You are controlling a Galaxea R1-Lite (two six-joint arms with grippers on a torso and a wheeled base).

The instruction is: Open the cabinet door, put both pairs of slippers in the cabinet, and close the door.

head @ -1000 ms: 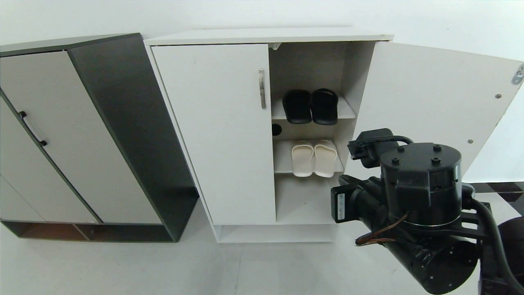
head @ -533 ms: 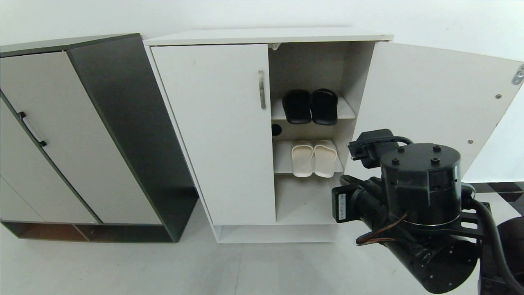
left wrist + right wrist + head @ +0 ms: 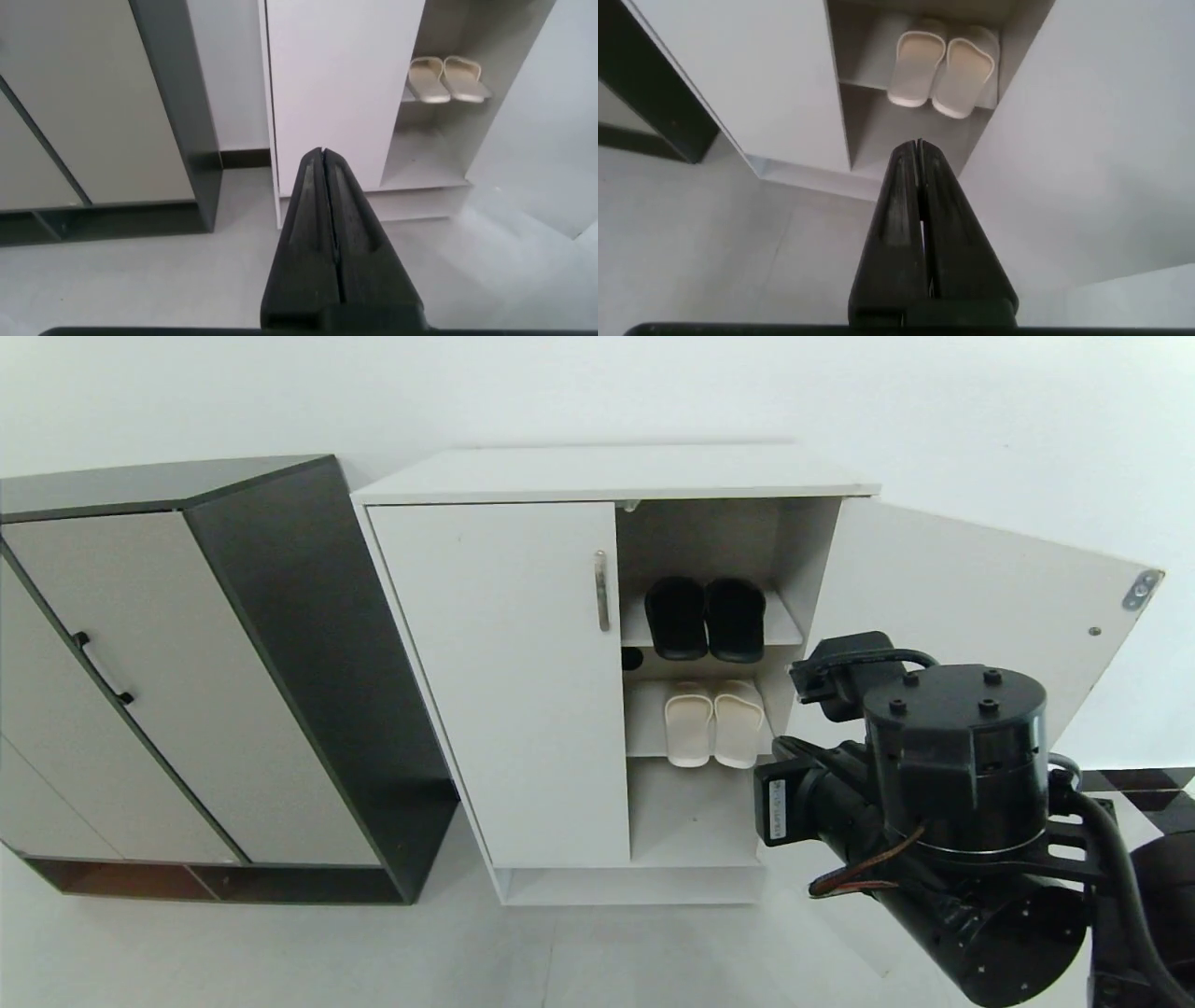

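Head view: two pairs in the cabinet (image 3: 616,471), black slippers (image 3: 705,618) a shelf above white slippers (image 3: 715,722), door (image 3: 971,597) open; left wrist: left gripper (image 3: 322,157) clamped shut, white pair well ahead; right wrist: right gripper (image 3: 921,147) shut too, white pair closer ahead.

Matte black right arm (image 3: 840,812); round joint cap (image 3: 952,709) with four screws, white label (image 3: 777,800), brown cable (image 3: 868,870); slim black left tool (image 3: 322,157), right tool (image 3: 920,147).
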